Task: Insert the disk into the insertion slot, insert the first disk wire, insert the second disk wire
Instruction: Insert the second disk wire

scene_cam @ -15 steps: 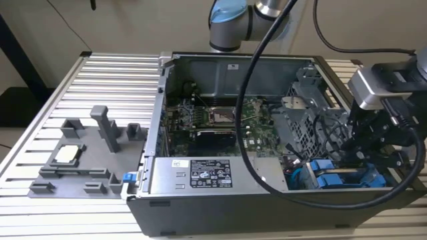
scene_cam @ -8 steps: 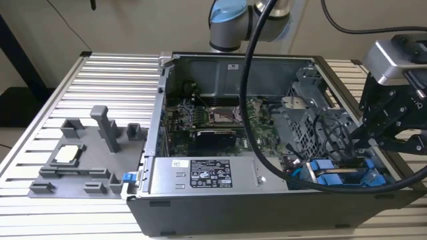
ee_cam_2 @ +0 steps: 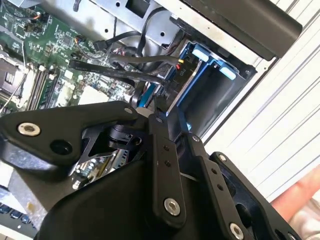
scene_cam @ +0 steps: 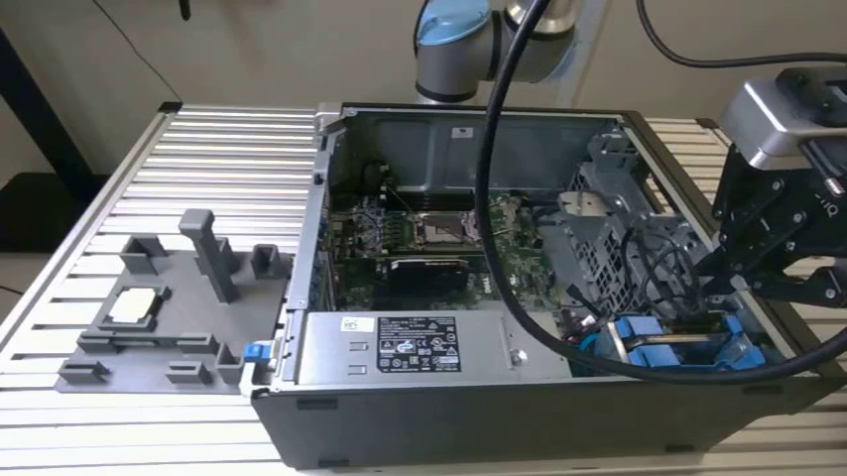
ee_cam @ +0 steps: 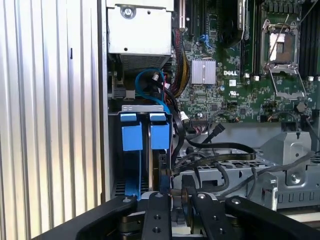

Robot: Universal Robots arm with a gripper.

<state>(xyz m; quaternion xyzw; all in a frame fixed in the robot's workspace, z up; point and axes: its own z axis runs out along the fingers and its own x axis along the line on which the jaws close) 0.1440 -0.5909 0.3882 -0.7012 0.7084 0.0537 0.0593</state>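
In the exterior view, my end effector [scene_cam: 732, 297] is reaching down into the open computer case [scene_cam: 437, 416] at the exterior view's right, just above the disk [scene_cam: 695, 349] in its blue carrier, which is sitting in the insertion slot [scene_cam: 602, 347] in the case's near corner. The case is lying on the slatted bench [scene_cam: 198, 149], with a grey fixture plate [scene_cam: 173, 317] beside it. A thick black cable [scene_cam: 497, 198] is crossing in front of the motherboard [scene_cam: 437, 238], and my fingertips are lost among dark wires.

In the second wrist view, my end effector [ee_cam_2: 159, 102] is showing its fingers drawn narrow, pinching at a black connector [ee_cam_2: 167, 82] against the disk's [ee_cam_2: 175, 102] end; I cannot tell how firmly I am gripping it.

In the first wrist view, my end effector [ee_cam: 176, 192] is sitting nearly closed on the wire [ee_cam: 210, 160] end, touching the disk's [ee_cam: 161, 167] edge, the blue tabs [ee_cam: 142, 135] of the insertion slot [ee_cam: 135, 107] standing just beyond
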